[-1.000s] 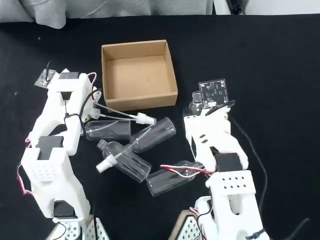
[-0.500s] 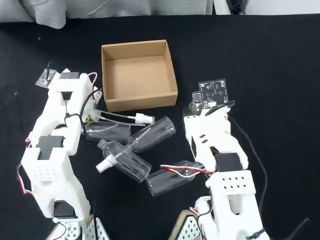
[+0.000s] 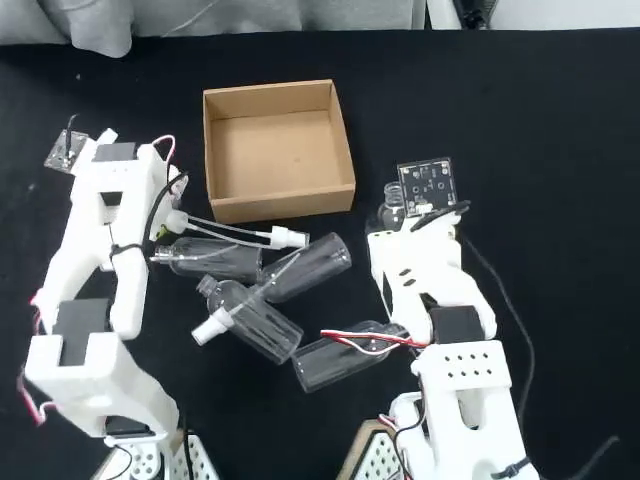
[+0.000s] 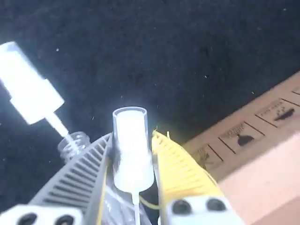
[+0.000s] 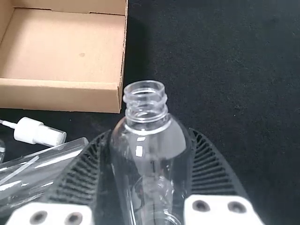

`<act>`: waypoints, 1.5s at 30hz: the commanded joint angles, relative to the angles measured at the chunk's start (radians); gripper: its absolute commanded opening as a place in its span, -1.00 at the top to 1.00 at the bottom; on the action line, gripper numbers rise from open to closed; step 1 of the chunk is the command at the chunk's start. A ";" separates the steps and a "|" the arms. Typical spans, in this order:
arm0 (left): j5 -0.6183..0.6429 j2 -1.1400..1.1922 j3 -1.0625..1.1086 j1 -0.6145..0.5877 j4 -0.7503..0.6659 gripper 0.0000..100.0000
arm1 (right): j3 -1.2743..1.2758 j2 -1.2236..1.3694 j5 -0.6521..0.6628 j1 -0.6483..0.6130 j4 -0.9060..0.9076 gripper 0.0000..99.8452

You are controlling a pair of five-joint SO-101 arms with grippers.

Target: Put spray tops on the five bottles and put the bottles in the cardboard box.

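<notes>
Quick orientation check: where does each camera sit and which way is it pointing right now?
High view: fixed above, facing down on the table; both arms, the cardboard box and loose bottles show.
Left wrist view: on the left arm, looking along the left gripper, shut on a spray top, toward a box corner.
Right wrist view: on the right arm, looking along the right gripper, shut on an open bottle, toward the box.
Shared: all three show the box.

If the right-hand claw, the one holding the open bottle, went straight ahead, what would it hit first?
Likely nothing: the right gripper, shut on the bottle, points over bare black table just past a corner of the cardboard box. The box sits to one side of that line, though depth is hard to judge.
</notes>
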 commanded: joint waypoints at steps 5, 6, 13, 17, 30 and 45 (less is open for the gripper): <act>0.002 -0.204 0.036 -0.015 -0.003 0.94 | -0.005 -0.027 0.002 0.021 -0.031 0.75; 0.002 -0.221 0.045 -0.015 -0.003 0.94 | -0.005 -0.028 0.002 0.021 -0.031 0.75; -0.002 -0.351 0.117 -0.016 -0.003 0.94 | -0.005 -0.028 -0.005 0.018 -0.032 0.75; -0.002 -0.439 0.165 -0.016 -0.005 0.94 | -0.004 -0.028 -0.006 -0.029 -0.029 0.75; -0.021 -0.763 0.441 -0.062 -0.209 0.94 | 0.008 -0.028 0.002 -0.055 -0.032 0.75; -0.012 -1.014 0.553 -0.079 -0.244 0.94 | 0.012 -0.028 0.003 -0.087 -0.074 0.75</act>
